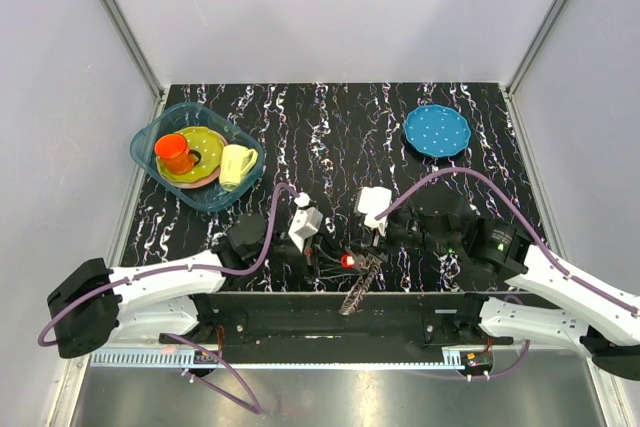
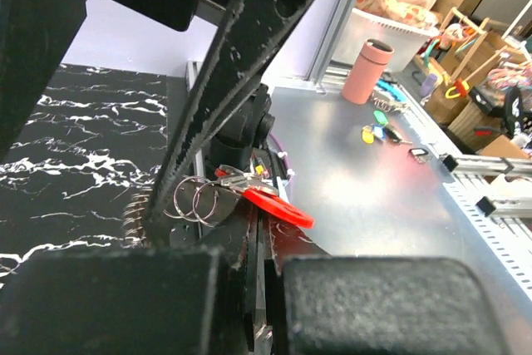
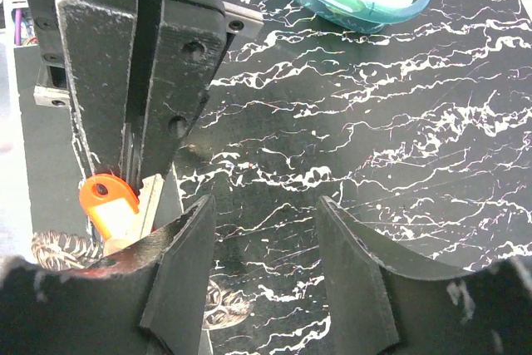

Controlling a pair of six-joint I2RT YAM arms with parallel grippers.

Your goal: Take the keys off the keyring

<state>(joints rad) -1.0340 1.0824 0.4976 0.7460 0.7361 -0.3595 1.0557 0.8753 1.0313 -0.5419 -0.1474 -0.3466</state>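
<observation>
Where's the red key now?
The red key is near-edge centre of the table, top view, held by the left pincer beside the open right pincer.

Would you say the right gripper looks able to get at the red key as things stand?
Probably yes: the right gripper is open, and the red key pokes out uncovered from the shut left gripper, close beside it.
</observation>
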